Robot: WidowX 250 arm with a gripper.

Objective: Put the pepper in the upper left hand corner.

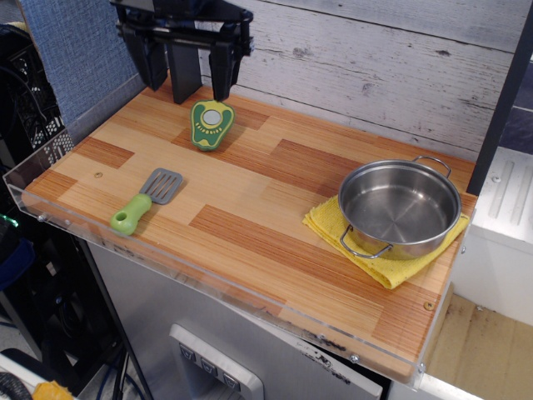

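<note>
The pepper (pixel 211 124) lies flat on the striped wooden tabletop, dark green with a yellow-green rim and pale round centre, in the upper left hand corner (pixel 154 107) near the blue-grey panel and whitewashed planks. My black gripper (pixel 204 83) hangs above and just behind the pepper, raised off the table. Its jaws stand apart and hold nothing. The pepper is free of the fingers (pixel 223 77).
A grey spatula with a green handle (pixel 145 200) lies near the front left edge. A steel pot (pixel 399 207) sits on a yellow cloth (pixel 386 265) at the right. A clear plastic lip (pixel 25 175) edges the table's left and front.
</note>
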